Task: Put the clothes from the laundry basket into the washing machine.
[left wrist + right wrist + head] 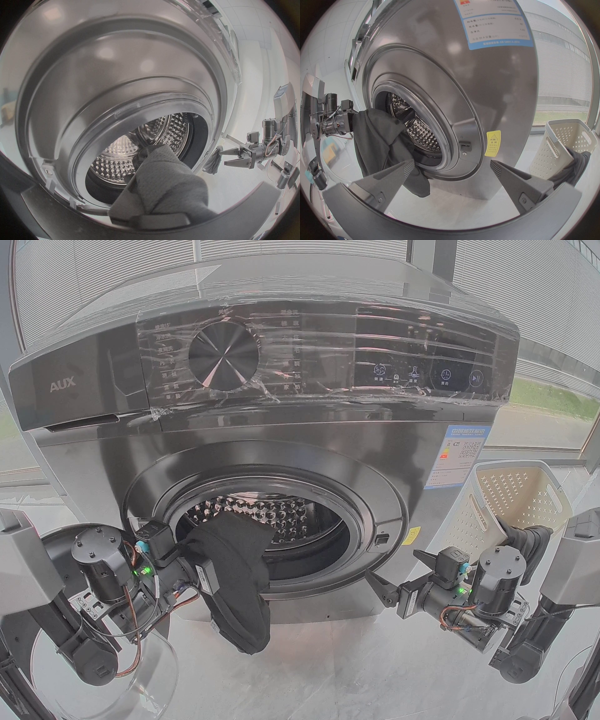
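Left end effector (201, 574) lower left, clamped on dark garment (240, 590) hanging from washing machine (387, 446) opening, right end effector (400, 574) lower right, spread wide, empty, left wrist view shows garment tip inside drum (118, 159)

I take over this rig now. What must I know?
Left gripper: jaws shut on a dark grey garment at the mouth of the grey front-loading washing machine, mostly hanging outside.
Right gripper: jaws open, by the machine's lower front.
White perforated plastic laundry basket: beside the machine, dark clothes in it.
Done: no clothes fully inside yet.
Left: push this garment in, then fetch the rest.
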Motion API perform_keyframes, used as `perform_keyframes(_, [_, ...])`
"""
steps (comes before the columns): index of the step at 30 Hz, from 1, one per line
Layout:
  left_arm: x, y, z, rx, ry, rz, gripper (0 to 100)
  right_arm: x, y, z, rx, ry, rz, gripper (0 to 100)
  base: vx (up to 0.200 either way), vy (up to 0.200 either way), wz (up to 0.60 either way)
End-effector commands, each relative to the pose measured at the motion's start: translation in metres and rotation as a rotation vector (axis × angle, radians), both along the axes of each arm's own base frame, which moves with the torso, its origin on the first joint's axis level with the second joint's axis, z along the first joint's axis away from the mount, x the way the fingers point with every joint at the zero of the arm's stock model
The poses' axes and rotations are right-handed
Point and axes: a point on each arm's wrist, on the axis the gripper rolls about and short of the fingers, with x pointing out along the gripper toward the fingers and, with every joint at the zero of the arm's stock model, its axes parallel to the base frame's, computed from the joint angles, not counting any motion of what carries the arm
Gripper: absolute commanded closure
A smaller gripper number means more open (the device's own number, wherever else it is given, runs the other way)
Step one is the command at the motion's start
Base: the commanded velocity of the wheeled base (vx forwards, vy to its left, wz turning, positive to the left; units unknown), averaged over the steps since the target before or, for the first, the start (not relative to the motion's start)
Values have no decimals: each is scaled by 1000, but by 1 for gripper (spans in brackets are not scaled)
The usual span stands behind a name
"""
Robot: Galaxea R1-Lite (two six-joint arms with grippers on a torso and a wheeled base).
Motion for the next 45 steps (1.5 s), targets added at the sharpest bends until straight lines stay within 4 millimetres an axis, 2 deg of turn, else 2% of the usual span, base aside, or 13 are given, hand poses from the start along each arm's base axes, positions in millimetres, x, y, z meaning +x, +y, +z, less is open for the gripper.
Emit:
perform_keyframes(1, [-3,-4,-1,0,1,-18,100,0,0,-1,-3,4,1,0,0,0,0])
perform_keyframes(5, [-9,-9,-3,6,10,-46,100,-1,2,-1,-1,1,7,0,0,0,0])
perform_keyframes(7, [-18,-16,-5,15,26,-84,100,-7,7,0,0,2,33,0,0,0,0])
perform_keyframes(10, [-18,-24,-6,15,22,-110,100,-9,9,2,3,-3,41,0,0,0,0])
perform_keyframes(12, [-7,-41,-14,23,25,-138,100,-10,10,2,6,-1,48,0,0,0,0])
perform_keyframes(15, [7,-56,-24,13,33,-127,100,-15,11,3,4,1,62,0,0,0,0])
perform_keyframes(27, [59,-86,-60,-36,44,-101,100,-21,15,4,7,1,88,0,0,0,0])
perform_keyframes(32, [84,-88,-70,-57,22,-33,100,-23,17,4,7,0,95,0,0,0,0])
perform_keyframes(33, [99,-86,-74,-67,2,-1,100,-23,17,4,6,2,95,0,0,0,0])
perform_keyframes(36, [114,-82,-80,-71,-8,26,100,-23,18,3,5,3,98,0,0,0,0])
perform_keyframes(39, [126,-83,-85,-71,-9,39,100,-23,18,3,4,4,98,0,0,0,0])
perform_keyframes(45, [145,-88,-82,-54,23,52,100,-23,19,2,1,8,103,0,0,0,0])
